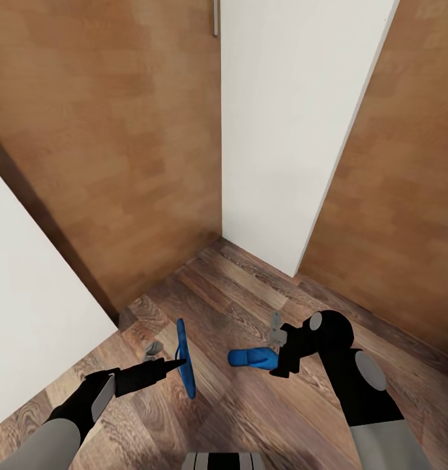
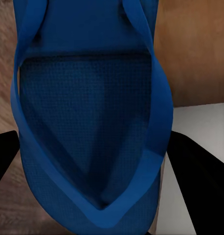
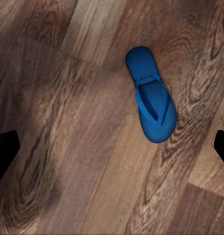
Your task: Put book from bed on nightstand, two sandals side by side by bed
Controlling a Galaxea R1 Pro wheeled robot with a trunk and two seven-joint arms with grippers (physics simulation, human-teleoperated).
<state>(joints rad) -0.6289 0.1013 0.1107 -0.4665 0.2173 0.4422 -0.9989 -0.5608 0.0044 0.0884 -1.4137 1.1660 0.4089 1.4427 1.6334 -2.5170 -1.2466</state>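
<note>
A brown wood-plank floor (image 1: 250, 405) with strong grain runs below. Tall light-brown wooden panels (image 1: 106, 143) stand at the left and right, with a plain white wall section (image 1: 282, 117) between them, its edge meeting the floor. Another white surface (image 1: 28, 313) juts in at the lower left, and the light is even and soft.

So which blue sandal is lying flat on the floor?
The sandal below the right claw; it rests flat on the wood floor. The other sandal is held up on edge by the left claw.

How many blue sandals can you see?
2. One sandal is held on edge in the left pincer; the other sandal lies flat on the wood floor below the right pincer.
</note>
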